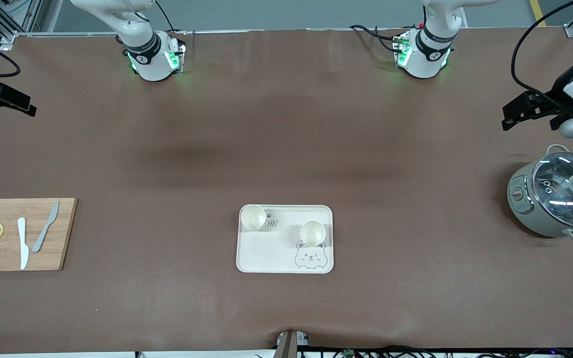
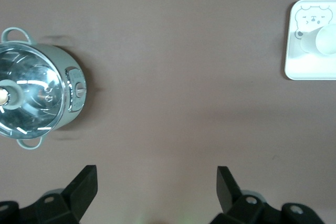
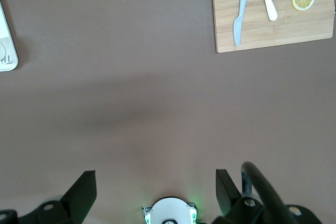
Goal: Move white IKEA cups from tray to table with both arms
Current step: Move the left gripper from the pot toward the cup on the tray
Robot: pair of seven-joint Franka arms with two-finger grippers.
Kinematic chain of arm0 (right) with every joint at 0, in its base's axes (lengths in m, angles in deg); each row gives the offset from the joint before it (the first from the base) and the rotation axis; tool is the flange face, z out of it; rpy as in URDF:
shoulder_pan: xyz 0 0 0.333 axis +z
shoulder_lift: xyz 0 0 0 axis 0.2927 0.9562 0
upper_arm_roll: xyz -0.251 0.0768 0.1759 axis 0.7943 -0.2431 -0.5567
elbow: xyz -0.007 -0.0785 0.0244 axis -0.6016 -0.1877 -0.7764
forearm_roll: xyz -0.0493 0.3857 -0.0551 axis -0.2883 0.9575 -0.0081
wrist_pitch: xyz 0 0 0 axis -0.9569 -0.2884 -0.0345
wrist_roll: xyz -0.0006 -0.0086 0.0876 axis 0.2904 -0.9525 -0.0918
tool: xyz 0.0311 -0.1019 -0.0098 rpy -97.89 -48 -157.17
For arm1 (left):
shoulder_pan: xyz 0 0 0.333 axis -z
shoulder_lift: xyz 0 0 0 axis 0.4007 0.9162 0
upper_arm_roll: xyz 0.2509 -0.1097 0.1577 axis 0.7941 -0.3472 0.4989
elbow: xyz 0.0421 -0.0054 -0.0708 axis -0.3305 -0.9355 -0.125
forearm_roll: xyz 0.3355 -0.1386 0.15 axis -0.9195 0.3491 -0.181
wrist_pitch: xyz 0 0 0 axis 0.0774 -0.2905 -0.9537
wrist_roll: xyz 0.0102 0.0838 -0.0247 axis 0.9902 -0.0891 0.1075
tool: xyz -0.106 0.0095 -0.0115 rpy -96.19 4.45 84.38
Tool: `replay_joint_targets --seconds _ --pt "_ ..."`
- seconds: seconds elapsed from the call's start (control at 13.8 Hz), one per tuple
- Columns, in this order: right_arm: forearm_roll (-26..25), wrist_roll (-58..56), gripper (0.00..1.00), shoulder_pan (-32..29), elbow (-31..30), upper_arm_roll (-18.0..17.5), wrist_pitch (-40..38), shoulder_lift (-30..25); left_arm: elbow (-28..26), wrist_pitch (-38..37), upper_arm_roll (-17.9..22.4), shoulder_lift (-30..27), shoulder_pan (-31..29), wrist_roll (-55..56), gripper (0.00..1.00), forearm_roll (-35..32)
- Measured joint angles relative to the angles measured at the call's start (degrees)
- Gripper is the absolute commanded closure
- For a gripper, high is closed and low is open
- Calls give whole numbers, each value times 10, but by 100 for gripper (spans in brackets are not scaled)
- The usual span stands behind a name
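Two white IKEA cups stand upright on the bear-printed tray in the middle of the table. One cup is in the tray's corner toward the right arm's end. The other cup stands just above the bear print and also shows in the left wrist view. My left gripper hangs open and empty over the table at the left arm's end, near the pot; its jaws stand wide apart. My right gripper hangs open and empty over the right arm's end, its own view showing mostly table, with the cutting board and the tray's edge.
A grey lidded cooking pot sits at the left arm's end. A bamboo cutting board with two knives and two lemon slices lies at the right arm's end. The brown mat covers the table.
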Motion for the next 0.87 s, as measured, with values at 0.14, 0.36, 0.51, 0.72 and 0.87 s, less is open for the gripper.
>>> replay_joint_targets --seconds 0.14,0.36,0.51,0.72,0.87 --pt "0 0 0 0 0 0 0 0 0 5 -2 11 9 0 0 0" --pt "0 0 0 0 0 0 0 0 0 15 -4 31 25 9 0 0" --pt "0 0 0 0 0 0 0 0 0 26 -4 42 33 26 0 1" --pt "0 0 0 0 0 0 0 0 0 45 -5 59 56 55 0 1" --pt "0 0 0 0 1 0 1 0 0 59 -5 70 69 60 0 1"
